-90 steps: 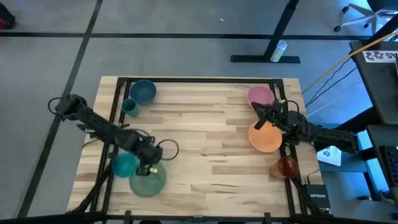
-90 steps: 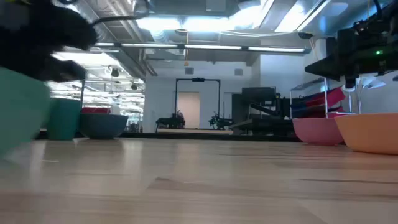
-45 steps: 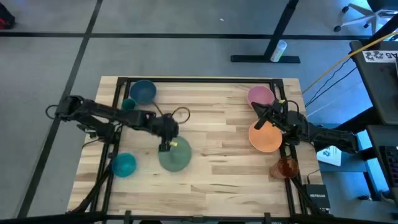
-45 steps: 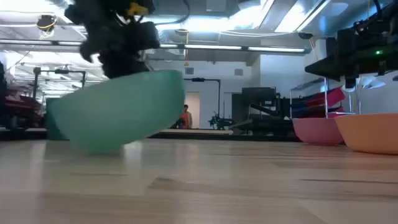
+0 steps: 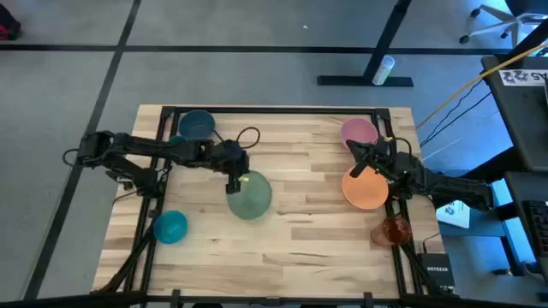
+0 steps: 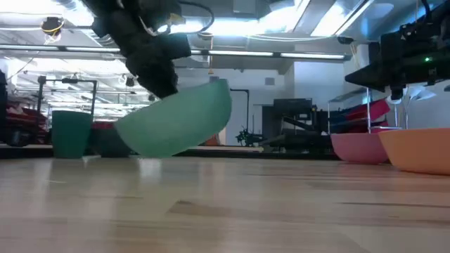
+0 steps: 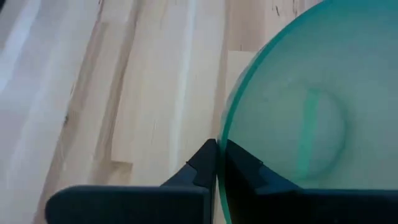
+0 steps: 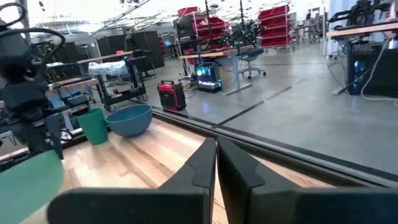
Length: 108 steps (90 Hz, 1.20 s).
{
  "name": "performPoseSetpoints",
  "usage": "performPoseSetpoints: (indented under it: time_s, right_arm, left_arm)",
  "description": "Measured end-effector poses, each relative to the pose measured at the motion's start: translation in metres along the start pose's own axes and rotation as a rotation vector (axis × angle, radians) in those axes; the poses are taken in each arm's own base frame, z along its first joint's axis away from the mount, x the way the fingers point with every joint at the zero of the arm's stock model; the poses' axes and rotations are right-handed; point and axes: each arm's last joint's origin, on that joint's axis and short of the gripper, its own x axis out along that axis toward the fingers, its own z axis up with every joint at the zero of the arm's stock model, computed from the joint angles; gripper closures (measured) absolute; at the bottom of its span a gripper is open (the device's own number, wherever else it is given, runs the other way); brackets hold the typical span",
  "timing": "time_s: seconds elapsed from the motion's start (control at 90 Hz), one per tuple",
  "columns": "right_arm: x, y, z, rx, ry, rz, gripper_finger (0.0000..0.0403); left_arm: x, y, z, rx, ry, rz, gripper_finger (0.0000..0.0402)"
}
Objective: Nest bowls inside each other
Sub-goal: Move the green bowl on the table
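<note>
1. I am seeing the left gripper (image 5: 234, 180) clenched on the rim of the teal-green bowl (image 5: 250, 195); in the left wrist view its two fingers (image 7: 202, 168) are pinching the thin rim edge between them, nearly touching each other.
2. In the low view the teal-green bowl (image 6: 179, 123) is hanging tilted and clear of the table (image 6: 281, 204), with the left gripper (image 6: 163, 83) gripping its upper edge.
3. The bowl body is extending away from the left gripper toward the middle of the table, its hollow facing the wrist camera.
4. The bright blue bowl (image 5: 170, 227) is sitting to the left of the left gripper, near the table's near left corner; the dark blue bowl (image 5: 196, 123) and the dark-green cup (image 5: 175, 140) are standing near each other at the far left corner.
5. The right gripper (image 5: 360, 164) is waiting at the right side, hovering over the far edge of the orange bowl (image 5: 366, 189); its fingers (image 8: 202, 163) are looking pressed together in the right wrist view, holding nothing.
6. The pink bowl (image 5: 359, 133) is sitting just beyond the right gripper, and a see-through orange-red cup (image 5: 393, 229) is standing on the other side of the orange bowl, near the table's edge.
7. The table is pale wooden planks with a dark frame; beyond it I am looking into a workshop with red shelving (image 8: 270, 25), desks and bright ceiling lights.
</note>
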Motion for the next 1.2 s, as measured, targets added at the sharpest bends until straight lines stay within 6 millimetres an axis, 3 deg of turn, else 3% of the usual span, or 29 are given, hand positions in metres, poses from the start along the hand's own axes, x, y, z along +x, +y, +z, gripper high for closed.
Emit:
performPoseSetpoints:
  time_s: [0.189, 0.478, 0.822, 1.2]
  right_arm:
    - [0.000, 0.000, 0.000, -0.001, 0.002, 0.000, 0.0402]
    - [0.000, 0.000, 0.000, -0.001, 0.002, 0.000, 0.0402]
    - [0.000, 0.000, 0.000, 0.000, 0.002, 0.000, 0.0402]
    - [0.000, 0.000, 0.000, 0.000, 0.001, 0.003, 0.0402]
  left_arm:
    - [0.018, 0.001, 0.016, 0.025, 0.019, -0.002, 0.0402]
    - [0.045, 0.004, 0.013, 0.023, 0.109, -0.011, 0.0401]
    - [0.046, 0.007, 0.015, -0.006, 0.087, -0.002, 0.0401]
    - [0.041, 0.008, 0.034, 0.043, -0.009, 0.011, 0.0401]
